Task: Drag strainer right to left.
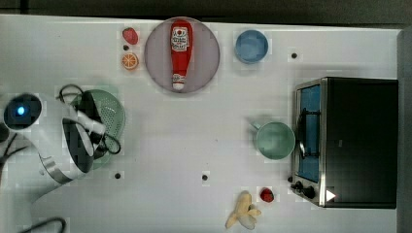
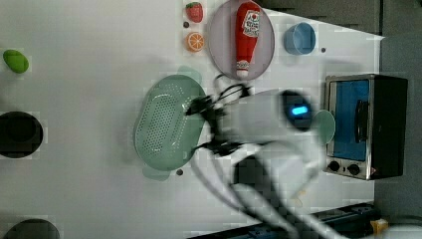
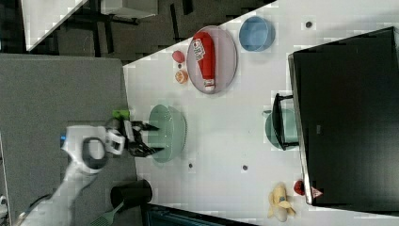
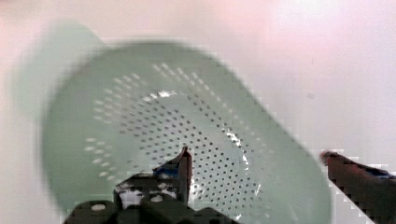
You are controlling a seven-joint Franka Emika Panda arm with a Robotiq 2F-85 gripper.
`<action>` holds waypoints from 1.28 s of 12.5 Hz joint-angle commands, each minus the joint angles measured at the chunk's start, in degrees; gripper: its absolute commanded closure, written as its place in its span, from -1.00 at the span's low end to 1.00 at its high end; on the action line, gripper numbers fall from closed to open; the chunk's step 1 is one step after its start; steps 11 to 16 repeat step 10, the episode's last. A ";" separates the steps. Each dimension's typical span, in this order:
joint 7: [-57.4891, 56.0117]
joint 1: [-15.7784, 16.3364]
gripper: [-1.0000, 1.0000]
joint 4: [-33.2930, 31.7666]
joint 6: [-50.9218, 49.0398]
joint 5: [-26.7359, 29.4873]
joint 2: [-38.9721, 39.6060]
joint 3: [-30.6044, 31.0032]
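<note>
The strainer [image 1: 111, 115] is a pale mint-green perforated bowl standing at the top view's left side of the white table, partly covered by my arm. It also shows in the left view as a strainer [image 2: 164, 124] with a tab handle on its rim, and in the right view as a strainer [image 3: 173, 123]. My gripper [image 3: 160, 138] hangs open just over it. In the wrist view the strainer [image 4: 140, 116] lies under the gripper [image 4: 256, 154]. One fingertip [image 4: 185, 154] is over the holed inside and the other is by the rim's edge. Nothing is held.
A grey plate [image 1: 206, 63] with a ketchup bottle [image 1: 180, 51] lies at the back, with a strawberry [image 1: 129, 35] and an orange slice [image 1: 129, 61] beside it. A blue bowl [image 1: 251, 46], green mug [image 1: 275, 140], toaster oven [image 1: 347, 141] and banana [image 1: 243, 211] occupy the top view's right.
</note>
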 commanded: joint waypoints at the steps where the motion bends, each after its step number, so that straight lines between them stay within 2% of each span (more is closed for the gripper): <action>1: -20.41 -3.46 -1.00 2.56 -9.59 -0.35 -15.23 -11.28; 4: -35.05 -5.00 -1.00 3.31 -18.20 -4.07 -24.26 -21.84; 7: -40.17 -5.57 -1.00 4.14 -25.12 -14.08 -30.18 -28.81; 9: -42.28 -5.59 -1.00 4.05 -27.60 -17.06 -33.75 -29.63; 16: -42.28 -5.60 -1.00 3.84 -27.98 -17.04 -34.95 -29.76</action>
